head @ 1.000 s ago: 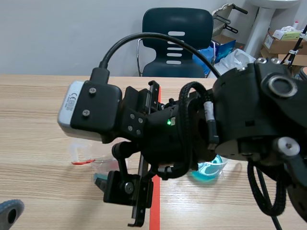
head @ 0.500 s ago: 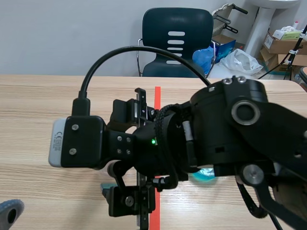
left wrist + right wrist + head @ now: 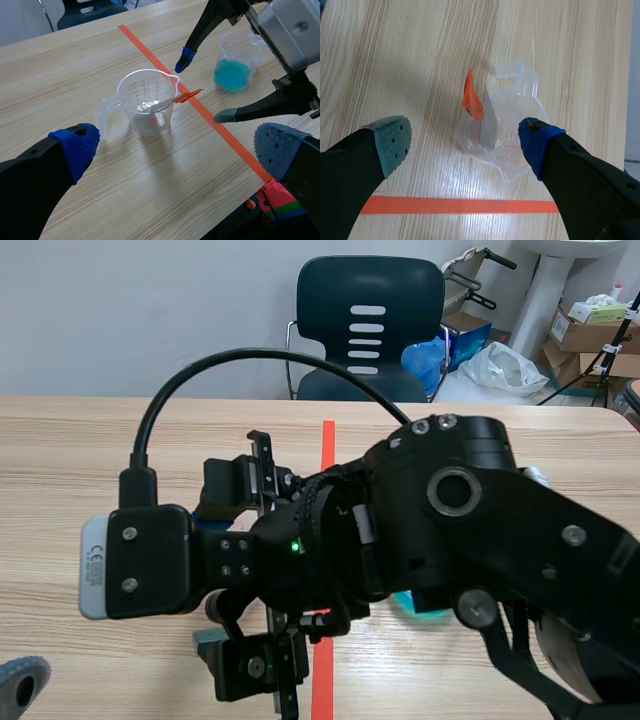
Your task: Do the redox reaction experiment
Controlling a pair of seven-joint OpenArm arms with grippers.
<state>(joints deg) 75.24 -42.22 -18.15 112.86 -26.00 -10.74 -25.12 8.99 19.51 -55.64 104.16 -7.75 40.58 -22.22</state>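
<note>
Clear cup (image 3: 509, 116), under R hand (image 3: 465, 135), fingers (image 3: 540, 144) spread

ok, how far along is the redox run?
Done: the strip sits in the clear cup. In hand: nothing. The right jaws hang open over that cup, and the left jaws are open short of it. Left: the blue liquid is unpoured in the second cup, so the reaction likely hasn't started.

A wooden table (image 3: 125, 195) lies under the left claw (image 3: 177, 150). Ahead of it, past the table's edge, a dark chair (image 3: 330, 300) stands before a pale wall (image 3: 130, 310), with boxes (image 3: 585, 335) nearby.
</note>
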